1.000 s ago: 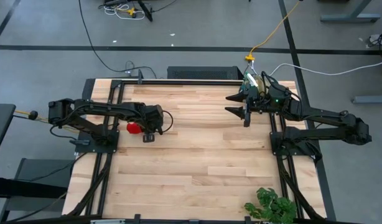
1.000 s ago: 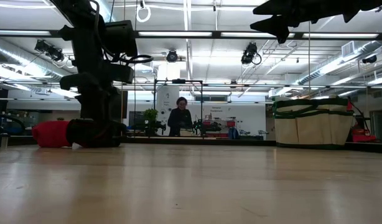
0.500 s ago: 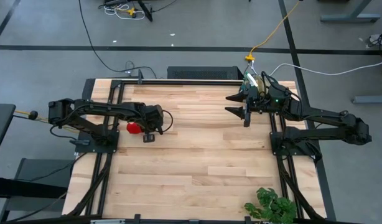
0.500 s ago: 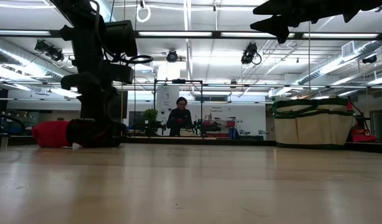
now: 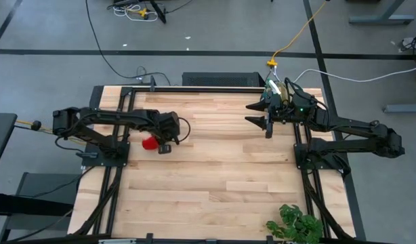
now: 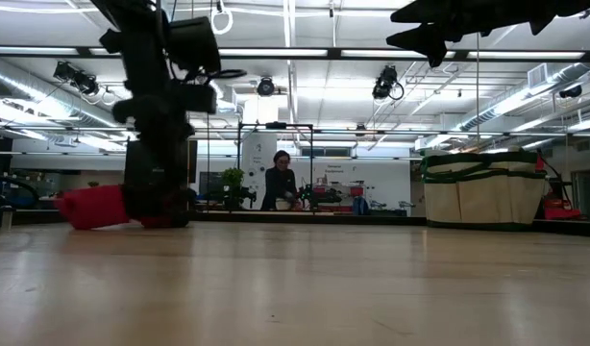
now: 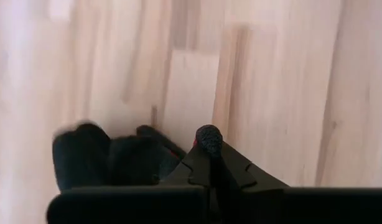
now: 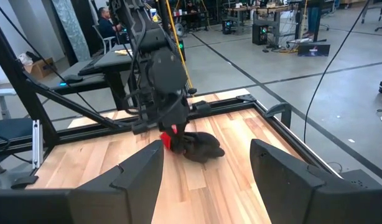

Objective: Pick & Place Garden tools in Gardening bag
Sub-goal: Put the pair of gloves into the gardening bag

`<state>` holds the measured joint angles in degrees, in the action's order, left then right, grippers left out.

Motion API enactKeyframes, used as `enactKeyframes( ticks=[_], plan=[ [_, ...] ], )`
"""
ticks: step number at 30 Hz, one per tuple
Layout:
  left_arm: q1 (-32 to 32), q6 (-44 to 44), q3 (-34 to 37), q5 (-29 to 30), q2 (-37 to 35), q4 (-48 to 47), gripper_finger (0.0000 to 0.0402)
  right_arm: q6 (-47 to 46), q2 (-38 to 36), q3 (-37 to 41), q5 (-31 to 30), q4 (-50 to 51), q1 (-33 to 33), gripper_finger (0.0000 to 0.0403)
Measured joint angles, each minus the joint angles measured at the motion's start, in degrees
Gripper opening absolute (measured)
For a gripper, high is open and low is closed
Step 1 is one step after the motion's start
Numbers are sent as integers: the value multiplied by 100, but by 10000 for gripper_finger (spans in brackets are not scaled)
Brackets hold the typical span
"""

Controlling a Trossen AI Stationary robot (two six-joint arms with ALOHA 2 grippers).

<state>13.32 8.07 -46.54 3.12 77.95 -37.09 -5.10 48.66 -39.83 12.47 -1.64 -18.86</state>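
Red-and-black glove (image 5: 149,141): it sits at about nine o'clock on the table (image 5: 215,183), pinched at one end in my left fingers; a second ago it lay flat on the wood, and now its black end is tipped up.
Left gripper (image 5: 163,144): my fingers have just clenched shut on the glove after standing a quarter open, and the low view shows my wrist higher than before.
Grip quality: the left wrist view shows dark fabric bunched beside my closed tips, though the blur means I can only say it looks caught, not how deep.
Right gripper (image 5: 267,114): spread wide and holding nothing, it hangs in the air at about one o'clock, just as it did a second ago.
Gardening bag (image 6: 480,188): it stands off the table, beyond its far edge, well apart from the glove.
Meaning: I judge the pick made, so the carry comes next.
Watch: limp fabric could slip from a shallow pinch.
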Motion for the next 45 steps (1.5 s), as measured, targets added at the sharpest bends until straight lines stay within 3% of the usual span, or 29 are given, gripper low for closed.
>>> enactKeyframes(
  ticks=[27, 33, 45],
  plan=[
    [-7, 165, -3539, -479, 0, -20, 6, -384, 2, 0, 1, -135, -1, 240],
    [-7, 178, -3975, -813, 0, 124, 6, -653, 2, 0, 11, -642, 0, 240],
    [-7, 156, -4107, -1093, 0, 1110, 6, -804, 2, 0, 15, -1798, 1, 240]
  ],
)
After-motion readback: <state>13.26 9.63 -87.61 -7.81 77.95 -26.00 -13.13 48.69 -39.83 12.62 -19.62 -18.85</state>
